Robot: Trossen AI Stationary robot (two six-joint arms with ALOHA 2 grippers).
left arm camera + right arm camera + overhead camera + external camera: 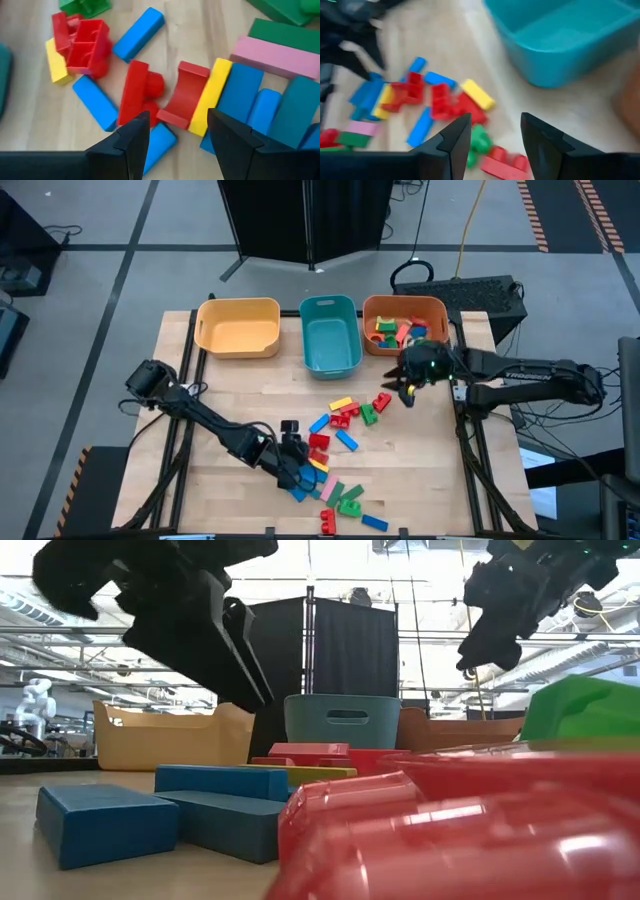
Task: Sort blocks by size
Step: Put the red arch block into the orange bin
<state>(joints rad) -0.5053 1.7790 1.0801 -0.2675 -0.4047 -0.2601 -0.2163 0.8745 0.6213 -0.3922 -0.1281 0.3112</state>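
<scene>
Loose blocks in red, blue, yellow, green and pink lie flat on the wooden table, from its middle to its near edge. My left gripper hangs open just above the near-left part of the pile. In its wrist view a red arch block and a yellow bar lie beyond its empty fingers. My right gripper is open and empty too. It hangs above the table between the orange bin and the blocks.
Three bins stand in a row along the far edge: yellow, teal and the orange one, which holds several blocks. More blocks lie at the near edge. Bare wood lies left of the pile.
</scene>
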